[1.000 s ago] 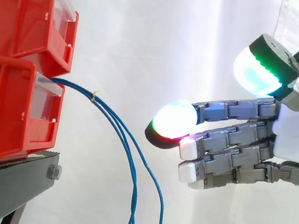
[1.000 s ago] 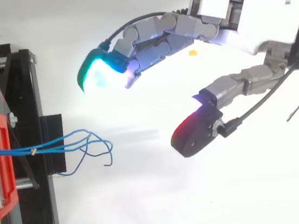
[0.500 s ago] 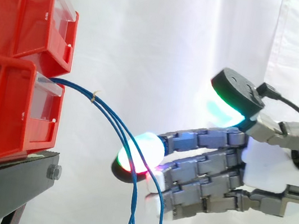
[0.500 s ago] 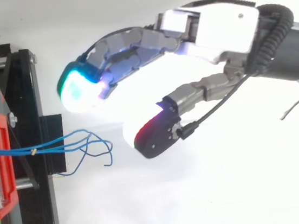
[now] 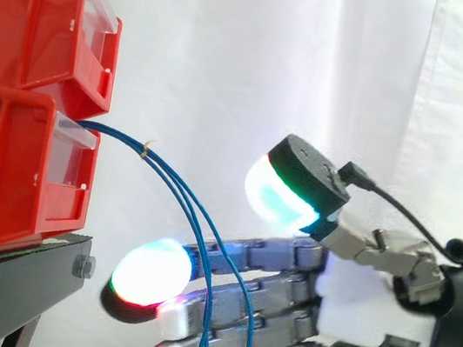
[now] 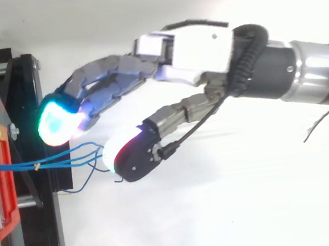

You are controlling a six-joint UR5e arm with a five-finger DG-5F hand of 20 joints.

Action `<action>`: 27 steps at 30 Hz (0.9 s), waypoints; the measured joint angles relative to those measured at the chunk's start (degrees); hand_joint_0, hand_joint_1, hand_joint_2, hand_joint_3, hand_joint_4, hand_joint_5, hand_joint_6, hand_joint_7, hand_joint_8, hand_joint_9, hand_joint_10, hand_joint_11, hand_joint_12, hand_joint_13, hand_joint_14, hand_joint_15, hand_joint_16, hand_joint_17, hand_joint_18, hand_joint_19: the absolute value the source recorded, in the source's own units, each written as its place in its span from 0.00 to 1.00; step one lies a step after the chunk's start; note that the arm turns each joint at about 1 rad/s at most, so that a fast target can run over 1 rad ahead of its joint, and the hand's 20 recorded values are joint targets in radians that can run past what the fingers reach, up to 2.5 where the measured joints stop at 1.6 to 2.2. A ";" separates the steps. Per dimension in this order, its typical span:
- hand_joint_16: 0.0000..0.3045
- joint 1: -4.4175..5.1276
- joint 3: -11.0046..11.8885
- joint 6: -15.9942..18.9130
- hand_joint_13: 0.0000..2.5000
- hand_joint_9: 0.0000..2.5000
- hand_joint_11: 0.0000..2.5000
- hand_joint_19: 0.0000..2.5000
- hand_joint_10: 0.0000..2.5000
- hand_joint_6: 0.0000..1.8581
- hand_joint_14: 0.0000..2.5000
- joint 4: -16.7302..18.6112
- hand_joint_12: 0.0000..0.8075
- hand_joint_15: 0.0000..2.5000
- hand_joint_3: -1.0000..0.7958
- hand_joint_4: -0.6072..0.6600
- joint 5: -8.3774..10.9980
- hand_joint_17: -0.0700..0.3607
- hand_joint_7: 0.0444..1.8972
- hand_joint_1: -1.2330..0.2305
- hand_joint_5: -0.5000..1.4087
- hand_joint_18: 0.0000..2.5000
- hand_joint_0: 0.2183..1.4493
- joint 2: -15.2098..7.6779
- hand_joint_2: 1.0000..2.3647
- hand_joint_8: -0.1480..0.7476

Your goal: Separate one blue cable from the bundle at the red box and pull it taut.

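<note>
Looks like three thin blue cables [image 6: 61, 161], round flexible wire, cinched by one small yellowish tie [image 6: 37, 166]. They come out of the lower of two stacked red plastic bins [image 5: 12, 165], boxy with clear fronts, and droop past the edge of one black stand [image 5: 2, 287]. You have one hand [image 5: 354, 290] in from the right. Its fingers [image 5: 263, 253] are straight, spread from the thumb, clamped on nothing. The loose strands hang in front of them. White curtain [image 5: 233, 51] behind.

Blue cables [image 5: 115, 132], red bins [image 5: 7, 147], seemingly black stand [image 5: 1, 291].
</note>
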 measured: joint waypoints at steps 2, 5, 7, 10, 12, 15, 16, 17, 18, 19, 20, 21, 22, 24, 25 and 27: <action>0.16 0.05 0.79 1.55 0.26 0.27 0.21 0.19 0.01 0.27 0.01 0.23 0.41 0.13 0.28 0.63 -1.24 0.42 0.38 0.44 0.16 0.18 0.19 -0.67 0.00 0.47; 0.16 0.14 1.33 2.58 0.26 0.27 0.23 0.20 0.01 0.27 0.01 0.47 0.42 0.14 0.28 0.62 -2.34 0.42 0.39 0.44 0.16 0.18 0.20 -1.08 0.00 0.47; 0.16 0.18 1.44 2.76 0.27 0.27 0.24 0.21 0.01 0.27 0.01 0.61 0.42 0.15 0.28 0.63 -2.67 0.42 0.40 0.44 0.16 0.19 0.20 -1.17 0.00 0.46; 0.16 0.21 1.51 3.03 0.28 0.28 0.26 0.22 0.01 0.27 0.01 1.15 0.41 0.16 0.28 0.62 -2.90 0.42 0.41 0.42 0.16 0.20 0.21 -1.21 0.00 0.45; 0.16 0.20 1.51 3.29 0.28 0.28 0.28 0.23 0.01 0.27 0.01 1.38 0.41 0.17 0.28 0.62 -2.94 0.42 0.41 0.42 0.16 0.21 0.21 -1.22 0.00 0.46; 0.16 0.22 1.54 3.81 0.29 0.29 0.30 0.25 0.01 0.27 0.01 1.56 0.41 0.18 0.28 0.62 -2.97 0.41 0.42 0.40 0.16 0.22 0.22 -1.20 0.00 0.45; 0.16 0.22 1.57 3.93 0.29 0.29 0.30 0.25 0.01 0.27 0.01 1.58 0.42 0.18 0.28 0.62 -2.97 0.41 0.42 0.40 0.16 0.23 0.22 -1.20 0.00 0.45; 0.15 0.22 1.64 4.07 0.30 0.29 0.31 0.25 0.01 0.27 0.01 1.59 0.41 0.18 0.28 0.62 -2.97 0.41 0.42 0.40 0.16 0.23 0.23 -1.20 0.00 0.45; 0.15 0.21 1.75 4.24 0.30 0.29 0.31 0.25 0.01 0.27 0.01 1.58 0.41 0.19 0.28 0.62 -2.96 0.40 0.42 0.38 0.16 0.23 0.23 -1.21 0.00 0.45; 0.15 0.21 1.96 4.54 0.30 0.29 0.31 0.25 0.01 0.27 0.01 1.52 0.41 0.19 0.28 0.62 -2.94 0.40 0.42 0.38 0.16 0.23 0.24 -1.22 0.00 0.45; 0.15 0.21 2.13 4.81 0.30 0.30 0.31 0.25 0.01 0.27 0.01 1.45 0.41 0.19 0.28 0.62 -2.93 0.40 0.42 0.38 0.16 0.23 0.24 -1.22 0.00 0.44; 0.15 0.22 2.40 5.29 0.31 0.30 0.31 0.25 0.01 0.27 0.01 1.25 0.41 0.19 0.28 0.62 -2.95 0.40 0.42 0.37 0.16 0.24 0.24 -1.23 0.00 0.44; 0.15 0.22 2.55 5.61 0.31 0.30 0.31 0.25 0.01 0.27 0.01 1.14 0.41 0.20 0.28 0.62 -2.97 0.40 0.42 0.37 0.16 0.24 0.24 -1.23 0.00 0.44; 0.15 0.29 3.03 6.74 0.31 0.30 0.32 0.26 0.01 0.27 0.01 0.76 0.41 0.20 0.29 0.62 -3.07 0.40 0.42 0.37 0.16 0.24 0.25 -1.23 0.00 0.44; 0.15 0.30 3.15 7.04 0.32 0.30 0.32 0.26 0.01 0.27 0.01 0.70 0.41 0.21 0.29 0.62 -3.10 0.40 0.43 0.37 0.16 0.25 0.25 -1.23 0.00 0.44; 0.15 0.34 3.33 7.50 0.33 0.30 0.33 0.26 0.01 0.27 0.01 0.72 0.41 0.22 0.30 0.62 -3.13 0.40 0.43 0.37 0.16 0.25 0.25 -1.23 0.00 0.44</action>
